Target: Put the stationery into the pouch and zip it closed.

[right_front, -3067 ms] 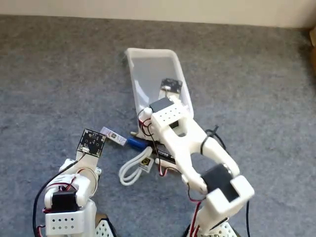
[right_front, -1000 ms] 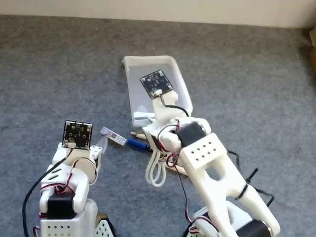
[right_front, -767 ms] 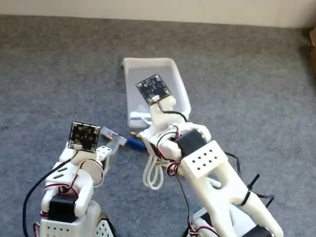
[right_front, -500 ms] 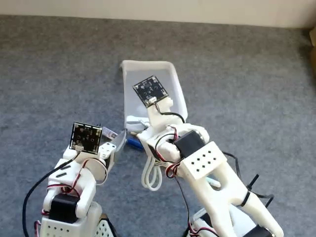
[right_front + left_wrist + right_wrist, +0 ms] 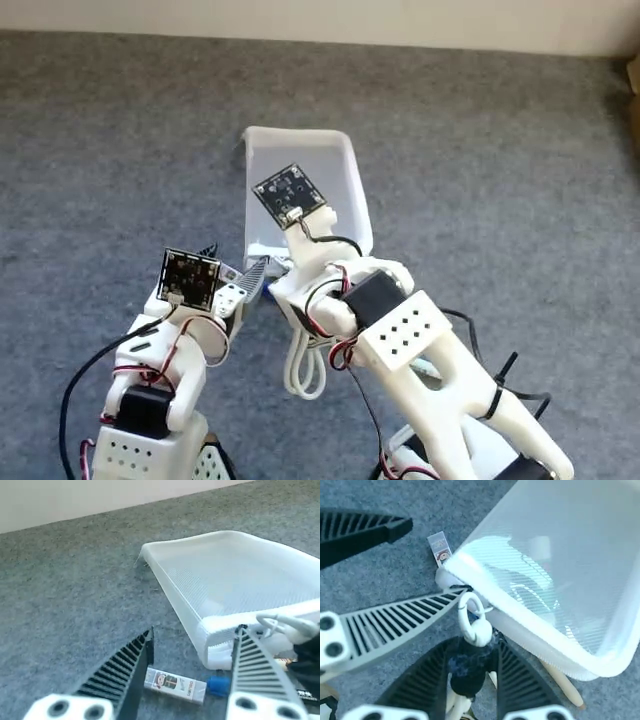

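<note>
1. We see a grey carpet (image 5: 520,200) that carries everything. A pale wall (image 5: 400,20) runs along its far edge, and both arms rise from its near edge.
2. Broad carpet stretches from the pouch to the left edge, the right edge and the far edge. The crowding is all toward the near edge, where the two arms meet.
3. The pouch (image 5: 320,160) is translucent white and lies about mid-carpet, its mouth facing the near edge.
4. The right gripper (image 5: 474,647) sits at that mouth, its jaws clamped on the white cord (image 5: 305,365). One small loop pokes out at the fingertips against the pouch's rim, and the rest hangs down toward the carpet.
5. The left gripper (image 5: 196,632) has its fingers spread wide, just beside the pouch's near-left corner. We cannot tell whether its pale finger touches the cord loop.
6. A small white labelled block lies on the carpet beneath the left gripper's spread fingers, close to the pouch's corner.
7. A tan stick (image 5: 562,682) lies partly under the pouch's mouth, beside the right gripper.
</note>
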Robot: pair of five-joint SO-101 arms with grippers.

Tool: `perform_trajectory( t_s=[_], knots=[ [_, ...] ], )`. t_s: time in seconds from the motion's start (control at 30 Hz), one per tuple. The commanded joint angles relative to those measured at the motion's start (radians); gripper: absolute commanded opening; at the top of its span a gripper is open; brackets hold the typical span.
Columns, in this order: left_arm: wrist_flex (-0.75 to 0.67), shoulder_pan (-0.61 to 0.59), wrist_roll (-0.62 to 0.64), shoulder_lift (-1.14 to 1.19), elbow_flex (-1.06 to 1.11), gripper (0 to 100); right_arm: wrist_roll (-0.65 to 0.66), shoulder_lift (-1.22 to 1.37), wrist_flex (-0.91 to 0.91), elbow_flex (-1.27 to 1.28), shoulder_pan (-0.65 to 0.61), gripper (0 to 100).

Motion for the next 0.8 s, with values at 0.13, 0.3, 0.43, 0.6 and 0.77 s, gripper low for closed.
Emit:
perform_trajectory(
  t_s=[0.13, 0.3, 0.43, 0.6, 0.77],
  knots=[
    [-0.034, 0.008, 0.000, -0.007, 0.022, 24, 0.012, -0.062, 0.047, -0.013, -0.015, 0.4],
    [-0.034, -0.008, -0.038, -0.007, 0.030, 20, 0.012, -0.168, 0.067, 0.013, -0.015, 0.4],
    [-0.049, -0.022, -0.038, -0.007, 0.030, 18, 0.012, -0.228, 0.067, 0.067, -0.015, 0.4],
    [-0.052, -0.022, -0.035, -0.007, 0.019, 15, 0.012, -0.237, 0.067, 0.097, -0.015, 0.4],
    [-0.049, -0.022, -0.038, -0.008, -0.007, 5, 0.012, -0.240, 0.070, 0.110, -0.007, 0.4]
  ],
)
